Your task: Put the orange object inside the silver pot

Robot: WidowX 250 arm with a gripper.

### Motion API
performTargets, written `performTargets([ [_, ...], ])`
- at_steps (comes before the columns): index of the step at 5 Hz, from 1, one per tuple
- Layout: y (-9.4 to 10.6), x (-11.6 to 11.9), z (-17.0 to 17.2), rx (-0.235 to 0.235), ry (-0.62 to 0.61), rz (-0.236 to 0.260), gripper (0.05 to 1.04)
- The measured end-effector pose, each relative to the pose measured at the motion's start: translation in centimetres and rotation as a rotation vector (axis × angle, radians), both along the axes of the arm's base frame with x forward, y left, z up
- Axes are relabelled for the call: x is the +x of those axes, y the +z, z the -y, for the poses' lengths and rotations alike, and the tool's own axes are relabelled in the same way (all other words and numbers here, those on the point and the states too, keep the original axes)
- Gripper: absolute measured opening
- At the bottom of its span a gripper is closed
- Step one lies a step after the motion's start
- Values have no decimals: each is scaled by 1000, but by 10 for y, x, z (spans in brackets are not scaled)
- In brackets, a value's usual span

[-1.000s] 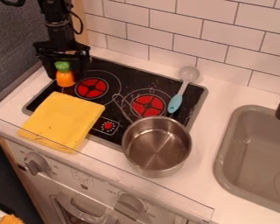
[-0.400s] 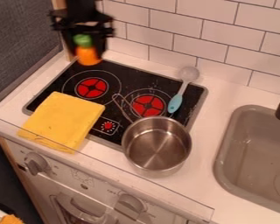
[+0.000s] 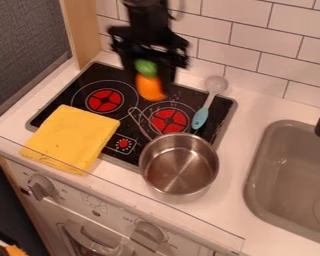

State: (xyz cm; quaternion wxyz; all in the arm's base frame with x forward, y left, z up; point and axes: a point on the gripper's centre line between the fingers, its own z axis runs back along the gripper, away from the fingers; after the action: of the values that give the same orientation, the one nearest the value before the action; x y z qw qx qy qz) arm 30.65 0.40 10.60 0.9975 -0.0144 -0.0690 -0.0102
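The black 2-finger gripper point(image 3: 149, 81) pinches the rounded orange object with a green top point(image 3: 150, 90) between its fingers, its orange end lowest, above the flat black stovetop point(image 3: 89, 75), on the white tiled wall point(image 3: 249, 32) side of the round silver metal pot point(image 3: 179, 172), outside it.

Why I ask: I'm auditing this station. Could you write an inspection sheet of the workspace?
Surface: black cooktop with red-marked burners, white counter.
Job's things: orange, green-topped object, held above the cooktop; silver metal pot, uncovered, nothing seen inside.
Clutter: folded yellow cloth, partly on the cooktop; blue-handled spoon.
Claw: black two-finger claw, gripping the object.
Cables: thin dark strand by the arm, possibly a cable.
Surroundings: white tiled wall, grey sink.
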Motion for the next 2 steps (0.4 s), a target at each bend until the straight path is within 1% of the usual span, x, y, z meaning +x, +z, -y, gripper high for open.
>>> performTargets([
  [1,-9,-2,20,-1,-35,2,691],
  [2,-37,-3,39,-17,-94,-56,691],
])
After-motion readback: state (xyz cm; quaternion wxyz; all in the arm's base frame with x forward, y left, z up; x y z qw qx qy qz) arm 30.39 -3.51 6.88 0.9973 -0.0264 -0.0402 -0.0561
